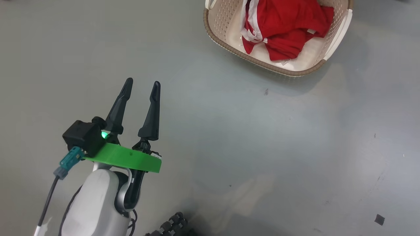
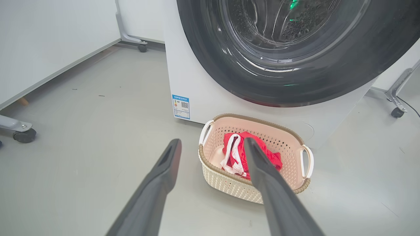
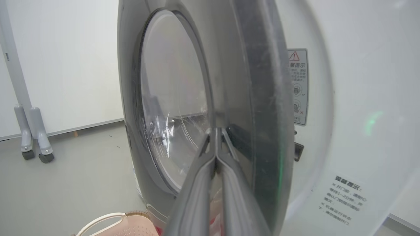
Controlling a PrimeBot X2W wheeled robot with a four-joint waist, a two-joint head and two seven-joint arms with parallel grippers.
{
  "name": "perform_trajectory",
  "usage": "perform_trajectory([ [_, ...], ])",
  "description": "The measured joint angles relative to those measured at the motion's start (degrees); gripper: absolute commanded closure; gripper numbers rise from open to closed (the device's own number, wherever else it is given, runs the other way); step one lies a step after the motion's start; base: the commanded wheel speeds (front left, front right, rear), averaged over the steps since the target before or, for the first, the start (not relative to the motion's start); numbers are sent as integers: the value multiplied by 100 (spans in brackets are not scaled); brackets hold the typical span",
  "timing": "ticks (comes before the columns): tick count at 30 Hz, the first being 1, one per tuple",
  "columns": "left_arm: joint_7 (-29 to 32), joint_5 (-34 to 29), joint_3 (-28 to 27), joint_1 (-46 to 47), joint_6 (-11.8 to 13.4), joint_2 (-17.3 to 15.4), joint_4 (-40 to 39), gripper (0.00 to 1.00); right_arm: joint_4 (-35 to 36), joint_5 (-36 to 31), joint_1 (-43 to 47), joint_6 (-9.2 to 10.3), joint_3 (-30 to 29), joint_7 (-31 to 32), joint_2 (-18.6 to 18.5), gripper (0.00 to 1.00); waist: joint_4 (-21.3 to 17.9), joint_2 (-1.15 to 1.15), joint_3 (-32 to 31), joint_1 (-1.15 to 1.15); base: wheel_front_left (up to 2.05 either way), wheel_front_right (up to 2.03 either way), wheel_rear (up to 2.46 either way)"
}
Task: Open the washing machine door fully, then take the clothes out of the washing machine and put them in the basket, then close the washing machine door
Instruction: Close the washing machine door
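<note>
1. Right wrist view: the right pincer (image 3: 215,131) is clenched on nothing. Its tips rest on the washing machine door (image 3: 262,98), which is seen edge-on, beside a dark latch piece.
2. The door lies straight ahead of those tips, and its rim runs up and down across the line of the fingers. A push along the fingers would probably swing it shut.
3. The right arm is the nearer one. In the head view the left pincer (image 1: 142,83) hangs released over the bare floor (image 1: 262,147), well apart from the door.
4. The clothes (image 1: 288,23) lie in the basket (image 1: 223,19), so closing looks like the only step left.
5. The left wrist view adds the door face-on, with the steel drum visible through its glass. The basket stands just below it, near the washing machine (image 2: 183,82). I cannot tell from there how far the door stands from the front, whereas the right wrist view gives the contact itself.
</note>
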State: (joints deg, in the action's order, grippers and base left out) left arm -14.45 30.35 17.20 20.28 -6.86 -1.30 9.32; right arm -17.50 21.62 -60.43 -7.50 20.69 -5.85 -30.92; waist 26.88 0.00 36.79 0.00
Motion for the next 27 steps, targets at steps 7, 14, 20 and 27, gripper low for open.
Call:
perform_trajectory([
  [7, 0, 170, 154, 109, 0, 9, -19, 0, -181, -42, -455, -1, -133, 98, -267, 100, 129, 0, 193, 0, 0, 0, 0],
  [14, 0, 302, 168, 157, 0, 16, -31, 0, -489, -151, -880, 0, -202, 145, -422, 100, 259, 0, 331, 0, 0, 0, 0],
  [20, 0, 337, 160, 184, 0, 19, -24, 0, -699, -327, -1251, 12, -163, 261, -400, 100, 278, 0, 421, 0, 0, 0, 0],
  [27, 0, 345, 167, 281, 0, 24, 8, 0, -848, -422, -1433, 9, -79, 192, -332, 100, 267, 0, 509, 0, 0, 0, 0],
])
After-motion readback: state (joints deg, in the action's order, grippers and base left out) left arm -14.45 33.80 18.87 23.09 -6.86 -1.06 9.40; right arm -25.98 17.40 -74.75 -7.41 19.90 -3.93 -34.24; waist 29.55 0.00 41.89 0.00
